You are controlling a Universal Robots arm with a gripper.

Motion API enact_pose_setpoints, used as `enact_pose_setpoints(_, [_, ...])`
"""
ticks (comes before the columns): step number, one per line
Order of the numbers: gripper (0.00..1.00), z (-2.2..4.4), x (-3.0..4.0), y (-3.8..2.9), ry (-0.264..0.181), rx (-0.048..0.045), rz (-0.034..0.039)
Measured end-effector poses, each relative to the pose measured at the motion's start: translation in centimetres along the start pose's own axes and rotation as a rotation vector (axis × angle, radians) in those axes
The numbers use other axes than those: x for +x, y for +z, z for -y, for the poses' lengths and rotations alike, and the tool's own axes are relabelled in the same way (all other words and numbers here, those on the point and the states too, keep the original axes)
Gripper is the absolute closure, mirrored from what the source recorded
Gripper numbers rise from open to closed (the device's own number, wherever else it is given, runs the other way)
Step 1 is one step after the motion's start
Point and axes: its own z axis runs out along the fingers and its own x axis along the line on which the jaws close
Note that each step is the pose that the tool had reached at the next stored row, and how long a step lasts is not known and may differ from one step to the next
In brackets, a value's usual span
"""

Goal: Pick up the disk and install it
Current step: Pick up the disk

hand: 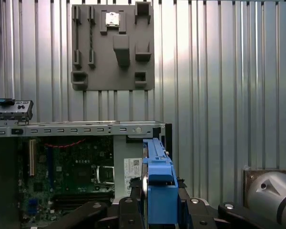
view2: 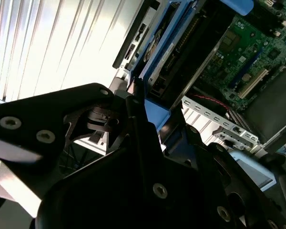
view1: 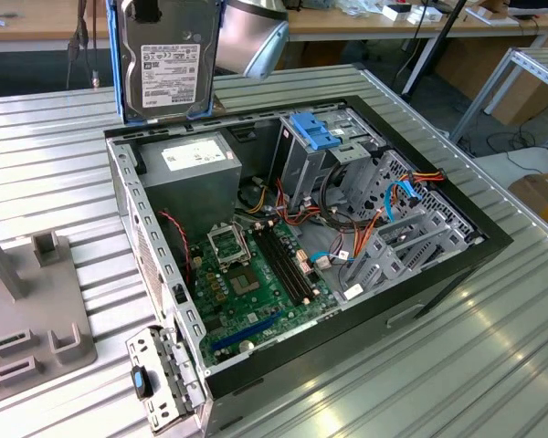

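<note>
The disk (view1: 167, 66), a grey metal drive with a white label in a bright blue carrier rail, hangs upright in the air above the far left corner of the open computer case (view1: 119, 196). My gripper (view1: 153, 9) grips its top edge. In the first wrist view the blue rail of the disk (hand: 159, 183) sits clamped between the black fingers of my gripper (hand: 160, 206). The second wrist view shows the disk (view2: 158, 52) edge-on beyond my gripper (view2: 150, 117), to the left of the motherboard.
Inside the case stand a grey upright bay with a blue latch (view1: 314, 135), a power supply (view1: 190, 173), a motherboard (view1: 251, 278) and loose cables. A grey fixture plate (view1: 32, 315) lies on the exterior view's left. A metal bracket (view1: 160, 383) leans at the case's near corner.
</note>
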Motion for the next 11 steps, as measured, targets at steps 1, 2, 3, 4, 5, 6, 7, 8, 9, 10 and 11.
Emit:
enact_pose_setpoints(1, [0.63,0.16,-0.01,0.01,0.0,0.0,-0.0001])
enact_pose_setpoints(2, [0.63,0.53,-0.01,0.02,0.0,0.0001,0.0])
enact_pose_setpoints(3, [0.63,0.71,-0.01,0.03,0.0,0.0002,0.0])
enact_pose_setpoints(4, [0.63,0.87,-0.01,0.02,0.0,0.0001,0.0])
enact_pose_setpoints(5, [0.63,0.97,0.01,0.02,0.0,0.0001,-0.0001])
enact_pose_setpoints(6, [0.63,1.04,0.06,0.03,0.0,0.0002,0.0001])
enact_pose_setpoints(7, [0.63,1.09,0.11,0.03,0.0,0.0003,0.0001])
enact_pose_setpoints(8, [0.63,1.17,0.25,0.03,0.0,0.0002,0.0001])
enact_pose_setpoints(9, [0.63,1.22,0.45,0.03,0.0,0.0002,0.0])
enact_pose_setpoints(10, [0.63,1.25,0.63,0.02,0.0,0.0001,0.0])
enact_pose_setpoints(11, [0.63,1.28,0.89,0.02,0.0,0.0001,-0.0001])
